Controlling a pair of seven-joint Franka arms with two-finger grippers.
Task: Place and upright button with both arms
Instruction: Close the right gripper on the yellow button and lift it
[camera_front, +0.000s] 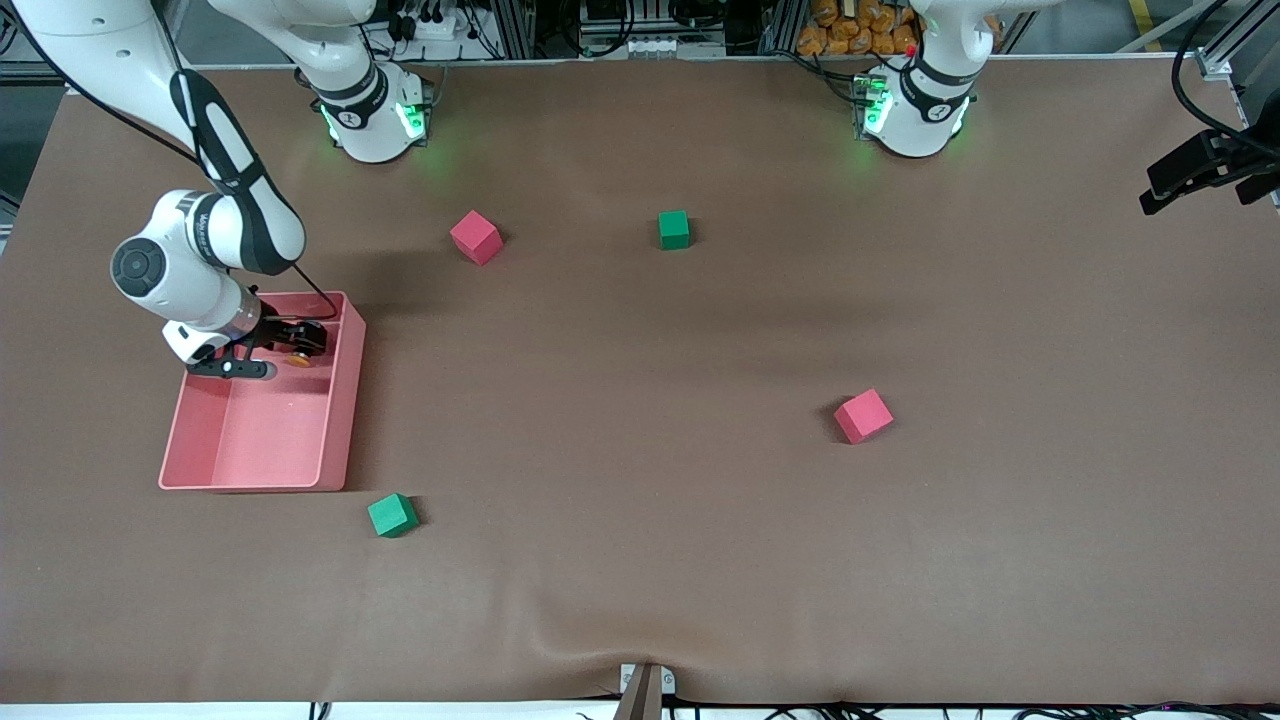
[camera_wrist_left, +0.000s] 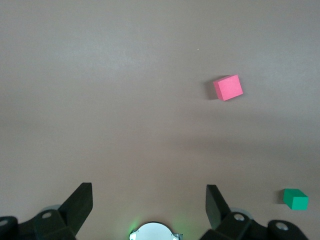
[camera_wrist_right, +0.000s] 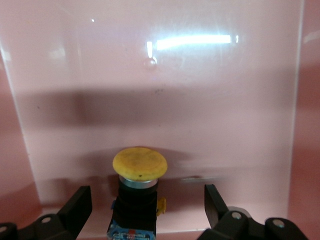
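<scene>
Lying between your open right gripper (camera_wrist_right: 145, 210), the button (camera_wrist_right: 139, 172); right arm nearer; left gripper (camera_wrist_left: 149, 207) open, waiting

High front camera, two wrist close-ups

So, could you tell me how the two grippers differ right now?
The right gripper is down inside the pink tray, its open fingers straddling the button; the left gripper hangs over bare table with nothing between its fingers. The right arm is reaching out; the left arm waits at the table's edge. Both are open and hold nothing.
</scene>
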